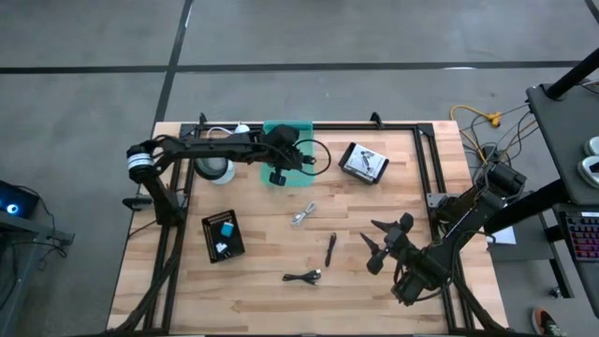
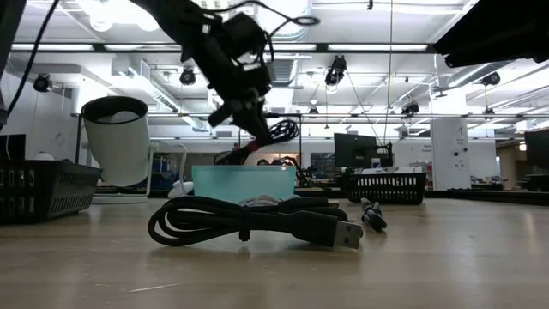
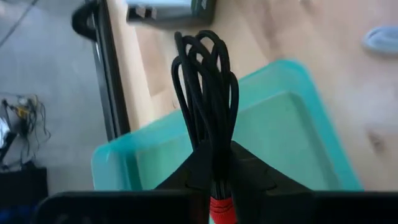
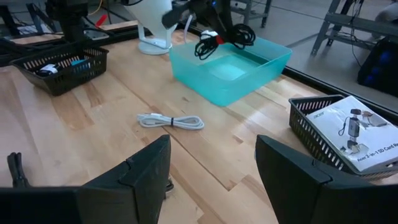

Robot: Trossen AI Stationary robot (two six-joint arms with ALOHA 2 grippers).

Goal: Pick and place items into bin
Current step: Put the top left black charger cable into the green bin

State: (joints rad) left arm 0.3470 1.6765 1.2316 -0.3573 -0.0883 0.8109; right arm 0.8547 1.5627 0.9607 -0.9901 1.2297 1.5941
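**Left gripper holds a coiled cable over the teal bin**

The left gripper [image 1: 278, 175] hangs above the teal bin [image 1: 301, 130] at the far side of the counter [image 1: 262, 281], its fingers clamped on a coiled black cable with red at its held end [image 3: 208, 106]. In the left wrist view the loops stick out past the fingertips, with the bin's open inside right behind them. The low view shows the bundle [image 2: 273, 133] in the air, above the bin's rim.

The right gripper [image 1: 386, 245] waits near the counter's right front, jaws spread wide, holding nothing.

Loose on the counter lie a silver-white cable bundle [image 1: 303, 214] near the middle, a short black cable nearer the front, and a second black cable [image 1: 303, 276] closest to the front edge. A black mesh basket with a white printed box [image 1: 364, 163] sits to the right of the bin; another black basket [image 1: 223, 236] sits at the left front. A white cup-shaped object [image 1: 214, 168] stands left of the bin.
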